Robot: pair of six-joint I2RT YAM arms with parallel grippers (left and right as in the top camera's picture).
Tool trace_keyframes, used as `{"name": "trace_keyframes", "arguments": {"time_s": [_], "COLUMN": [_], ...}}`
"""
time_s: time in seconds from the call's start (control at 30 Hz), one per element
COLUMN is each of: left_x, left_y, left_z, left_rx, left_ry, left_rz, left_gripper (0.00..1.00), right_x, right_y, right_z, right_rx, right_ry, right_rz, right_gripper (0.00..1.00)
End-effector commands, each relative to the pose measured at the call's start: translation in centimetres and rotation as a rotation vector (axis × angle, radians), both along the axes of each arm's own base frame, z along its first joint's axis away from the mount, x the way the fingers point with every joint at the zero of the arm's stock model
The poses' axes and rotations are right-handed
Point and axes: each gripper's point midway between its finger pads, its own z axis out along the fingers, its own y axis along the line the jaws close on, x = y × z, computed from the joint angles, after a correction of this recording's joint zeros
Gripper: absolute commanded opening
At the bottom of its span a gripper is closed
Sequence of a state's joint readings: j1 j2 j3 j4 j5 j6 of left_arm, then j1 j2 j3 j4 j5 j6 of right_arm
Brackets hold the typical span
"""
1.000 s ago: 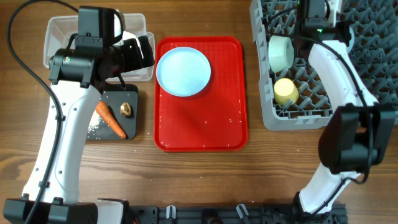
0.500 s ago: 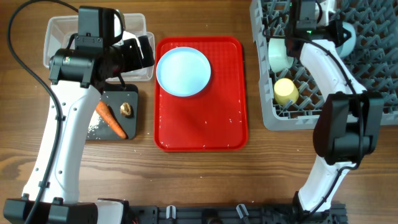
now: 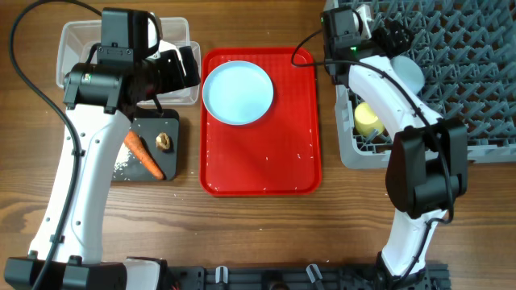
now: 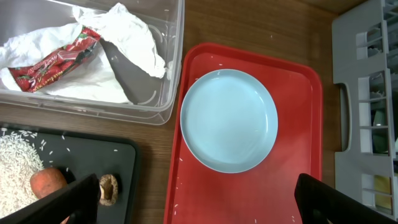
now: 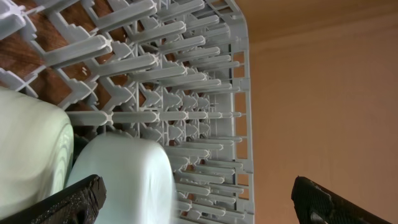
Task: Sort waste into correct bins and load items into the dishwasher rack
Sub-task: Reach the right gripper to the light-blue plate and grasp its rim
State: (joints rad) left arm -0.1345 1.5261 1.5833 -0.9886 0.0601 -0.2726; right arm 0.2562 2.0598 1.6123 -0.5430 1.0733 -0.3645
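My left gripper (image 4: 199,205) hangs open near the left edge of the red tray, nothing between its fingers. The round light blue plate (image 3: 237,93) lies on that tray. The carrot (image 3: 143,155), the brown lump (image 3: 164,142) and rice grains (image 4: 18,174) lie in the black tray (image 3: 145,121). Inside the clear tub (image 4: 174,93) are the tissue (image 4: 134,37) and the red wrapper (image 4: 59,59). My right gripper (image 3: 397,36) is open over the dishwasher rack (image 3: 484,80). The light blue bowl (image 5: 124,180) stands by its left finger, next to the pale green bowl (image 5: 28,155). The yellow cup (image 3: 368,119) sits in the rack.
The red serving tray (image 3: 258,161) lies between the bins and the rack, with a few rice grains on it. The right arm stretches along the rack's left side and hides part of it. Bare wood lies in front of the trays.
The right arm has swung left over the rack and its jaws have opened. The light blue bowl it carried now stands in the rack. The left arm has not moved.
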Motion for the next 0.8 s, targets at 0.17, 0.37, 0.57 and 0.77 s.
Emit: {"name": "trace_keyframes", "arguments": {"time_s": [0.17, 0.37, 0.57, 0.77], "left_x": [0.1, 0.1, 0.1, 0.1], "left_y": [0.3, 0.3, 0.3, 0.3], "left_z": [-0.4, -0.4, -0.4, -0.4], "left_rx": [0.003, 0.003, 0.003, 0.003], "left_ry": [0.010, 0.010, 0.010, 0.010], "left_rz": [0.012, 0.012, 0.012, 0.012], "left_gripper": [1.00, 1.00, 1.00, 1.00], "right_x": [-0.2, -1.5, -4.7, -3.1], "right_y": [0.7, 8.7, 24.0, 26.6], "right_z": [6.7, 8.2, 7.9, -2.8], "right_rx": [0.199, 0.751, 1.584, 1.488], "right_ry": [-0.252, -0.228, 0.081, 0.184], "right_rz": [0.020, 0.296, 0.694, 0.461], "right_gripper": [1.00, 1.00, 1.00, 0.77]}}
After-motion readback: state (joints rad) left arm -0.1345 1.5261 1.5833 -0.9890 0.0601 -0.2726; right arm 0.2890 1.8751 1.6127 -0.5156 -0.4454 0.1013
